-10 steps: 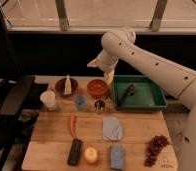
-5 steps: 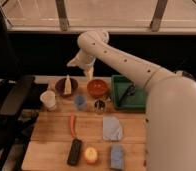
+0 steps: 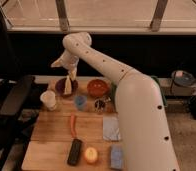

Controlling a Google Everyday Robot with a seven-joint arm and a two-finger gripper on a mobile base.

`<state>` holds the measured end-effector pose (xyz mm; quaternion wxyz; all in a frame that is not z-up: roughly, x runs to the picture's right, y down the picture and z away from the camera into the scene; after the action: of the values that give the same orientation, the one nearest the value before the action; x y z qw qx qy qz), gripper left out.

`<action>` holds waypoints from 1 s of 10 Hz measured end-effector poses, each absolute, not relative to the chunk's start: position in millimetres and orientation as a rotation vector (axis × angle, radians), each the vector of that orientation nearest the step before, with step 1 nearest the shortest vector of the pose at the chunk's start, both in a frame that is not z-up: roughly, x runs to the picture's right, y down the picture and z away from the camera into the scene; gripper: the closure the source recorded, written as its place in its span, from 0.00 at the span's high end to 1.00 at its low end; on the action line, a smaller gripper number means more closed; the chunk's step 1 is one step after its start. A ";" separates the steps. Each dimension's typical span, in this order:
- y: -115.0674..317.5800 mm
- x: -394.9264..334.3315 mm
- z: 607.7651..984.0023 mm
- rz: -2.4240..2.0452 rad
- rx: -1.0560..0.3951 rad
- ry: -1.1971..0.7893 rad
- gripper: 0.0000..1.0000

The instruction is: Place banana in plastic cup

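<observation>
The banana [image 3: 67, 86], a pale cream piece, stands on end in a dark bowl [image 3: 61, 88] at the back left of the wooden table. My gripper [image 3: 70, 74] hangs just above the banana's top, fingers pointing down and open, with nothing between them. The plastic cup [image 3: 80, 102], small and light blue, stands upright just in front of and to the right of the dark bowl. My white arm sweeps in from the lower right and hides the right side of the table.
A white cup [image 3: 48, 100] stands left of the blue one, a dark glass [image 3: 99, 105] right of it, an orange bowl [image 3: 97, 88] behind. Nearer the front lie an orange-red pepper [image 3: 72, 124], a black block [image 3: 74, 151], a yellow-orange fruit [image 3: 91, 155] and blue cloths [image 3: 111, 127]. A dark chair [image 3: 11, 100] stands at left.
My arm has swung left, from over the orange bowl to over the dark bowl holding the banana. The gripper has stayed open.
</observation>
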<state>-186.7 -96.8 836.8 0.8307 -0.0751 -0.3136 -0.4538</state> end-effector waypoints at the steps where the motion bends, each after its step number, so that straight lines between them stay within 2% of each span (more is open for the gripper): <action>1: -97.4 -185.1 837.0 -0.961 -0.159 -0.664 0.80; 5: -94.0 -184.8 837.8 -0.982 -0.166 -0.665 0.80; 10: -70.7 -210.3 864.1 -1.055 -0.059 -0.704 0.80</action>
<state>-210.3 -70.7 864.1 0.8050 -0.0277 -0.3290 -0.4930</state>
